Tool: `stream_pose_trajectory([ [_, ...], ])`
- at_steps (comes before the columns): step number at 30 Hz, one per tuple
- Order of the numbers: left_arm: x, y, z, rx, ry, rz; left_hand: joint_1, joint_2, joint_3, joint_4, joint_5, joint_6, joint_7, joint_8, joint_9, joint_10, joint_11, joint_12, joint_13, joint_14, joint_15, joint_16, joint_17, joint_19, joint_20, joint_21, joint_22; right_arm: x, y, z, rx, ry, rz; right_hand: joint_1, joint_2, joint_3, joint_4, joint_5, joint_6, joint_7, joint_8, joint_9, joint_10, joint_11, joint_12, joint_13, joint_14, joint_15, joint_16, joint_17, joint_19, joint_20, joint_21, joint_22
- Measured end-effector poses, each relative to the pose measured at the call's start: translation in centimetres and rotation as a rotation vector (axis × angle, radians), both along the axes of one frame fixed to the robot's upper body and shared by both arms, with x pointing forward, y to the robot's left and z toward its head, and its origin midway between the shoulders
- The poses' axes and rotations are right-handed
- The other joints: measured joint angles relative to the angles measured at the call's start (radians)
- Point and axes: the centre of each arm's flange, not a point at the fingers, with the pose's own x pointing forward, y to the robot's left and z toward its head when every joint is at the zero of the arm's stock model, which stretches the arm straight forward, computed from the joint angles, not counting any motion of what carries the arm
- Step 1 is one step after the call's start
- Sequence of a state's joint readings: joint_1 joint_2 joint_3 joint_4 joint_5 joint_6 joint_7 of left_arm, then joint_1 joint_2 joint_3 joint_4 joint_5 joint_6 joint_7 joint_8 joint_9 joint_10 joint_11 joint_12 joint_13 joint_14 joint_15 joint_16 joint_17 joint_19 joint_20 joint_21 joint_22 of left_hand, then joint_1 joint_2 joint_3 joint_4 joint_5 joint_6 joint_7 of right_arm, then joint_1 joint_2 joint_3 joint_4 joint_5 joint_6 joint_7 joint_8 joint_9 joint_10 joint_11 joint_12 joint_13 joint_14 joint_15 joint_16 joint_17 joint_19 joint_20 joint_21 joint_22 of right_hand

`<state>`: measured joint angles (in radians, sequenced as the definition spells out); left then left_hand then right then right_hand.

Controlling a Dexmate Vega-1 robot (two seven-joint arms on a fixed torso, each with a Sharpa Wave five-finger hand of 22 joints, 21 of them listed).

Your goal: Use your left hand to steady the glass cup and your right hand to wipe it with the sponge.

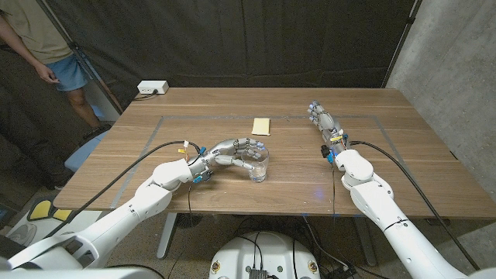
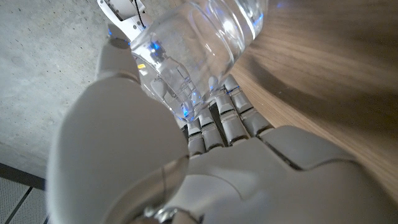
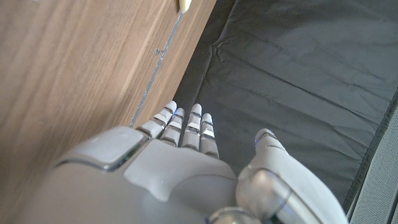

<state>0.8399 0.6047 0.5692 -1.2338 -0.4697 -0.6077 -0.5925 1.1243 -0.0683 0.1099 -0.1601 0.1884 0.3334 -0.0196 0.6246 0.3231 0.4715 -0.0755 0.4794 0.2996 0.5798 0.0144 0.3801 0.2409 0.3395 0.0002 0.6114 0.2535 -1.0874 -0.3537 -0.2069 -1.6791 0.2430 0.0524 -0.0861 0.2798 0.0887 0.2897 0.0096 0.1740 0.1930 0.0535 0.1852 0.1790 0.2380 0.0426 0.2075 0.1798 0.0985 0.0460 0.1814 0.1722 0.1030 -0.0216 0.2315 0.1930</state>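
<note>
No legible text, label, brand, number or sign was found on any surface — none could be read in the views.

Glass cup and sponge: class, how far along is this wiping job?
Done: the left robot hand grips the glass cup. In hand: nothing yet; the right robot hand holds nothing. Left: picking up the sponge and wiping.

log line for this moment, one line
left hand: grips glass cup | right hand: empty | wipe: not started
</note>
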Motion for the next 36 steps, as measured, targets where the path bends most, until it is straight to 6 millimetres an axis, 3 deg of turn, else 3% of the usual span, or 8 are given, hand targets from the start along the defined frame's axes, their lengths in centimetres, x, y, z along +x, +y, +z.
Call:
stream_pose_trajectory([
  [10,0.7,0.8,1.1,-0.066,0.001,0.044,0.006,-0.006,0.004,-0.004,-0.003,0.006,0.004,0.004,-0.004,0.003,0.003,0.006,0.01,0.013,0.007,0.0,0.0,-0.003,0.002,0.016,0.009,0.8,0.5,0.5,-0.047,0.005,-0.009,0.0,0.0,-0.005,-0.006,0.0,0.0,0.0,0.0,0.0,0.0,0.0,0.0,0.0,0.004,-0.004,0.0,-0.005,0.0,0.0,0.0,0.0],
  [20,1.2,2.0,3.8,-0.135,-0.045,0.099,0.006,-0.006,0.004,-0.004,-0.004,0.012,0.009,0.005,-0.006,0.004,0.004,0.013,0.019,0.017,0.011,0.0,0.0,-0.009,0.009,0.022,0.014,1.5,1.3,1.7,-0.142,-0.013,-0.036,0.031,0.009,0.013,-0.046,0.0,0.03,-0.019,0.012,0.0,0.011,-0.004,0.0,0.0,0.034,-0.001,0.0,-0.005,0.013,0.002,0.0,0.0],
  [36,1.4,3.8,7.8,-0.229,-0.115,0.194,0.006,-0.006,0.004,-0.004,-0.008,0.017,0.014,0.005,-0.005,0.007,0.007,0.02,0.027,0.028,0.021,0.0,0.0,-0.019,0.011,0.04,0.014,3.1,3.5,4.4,-0.376,-0.063,-0.074,0.055,0.011,0.022,-0.061,0.0,0.041,-0.03,0.011,0.0,0.016,-0.009,0.0,0.0,0.034,-0.001,0.0,-0.005,0.013,0.002,0.0,0.0],
])
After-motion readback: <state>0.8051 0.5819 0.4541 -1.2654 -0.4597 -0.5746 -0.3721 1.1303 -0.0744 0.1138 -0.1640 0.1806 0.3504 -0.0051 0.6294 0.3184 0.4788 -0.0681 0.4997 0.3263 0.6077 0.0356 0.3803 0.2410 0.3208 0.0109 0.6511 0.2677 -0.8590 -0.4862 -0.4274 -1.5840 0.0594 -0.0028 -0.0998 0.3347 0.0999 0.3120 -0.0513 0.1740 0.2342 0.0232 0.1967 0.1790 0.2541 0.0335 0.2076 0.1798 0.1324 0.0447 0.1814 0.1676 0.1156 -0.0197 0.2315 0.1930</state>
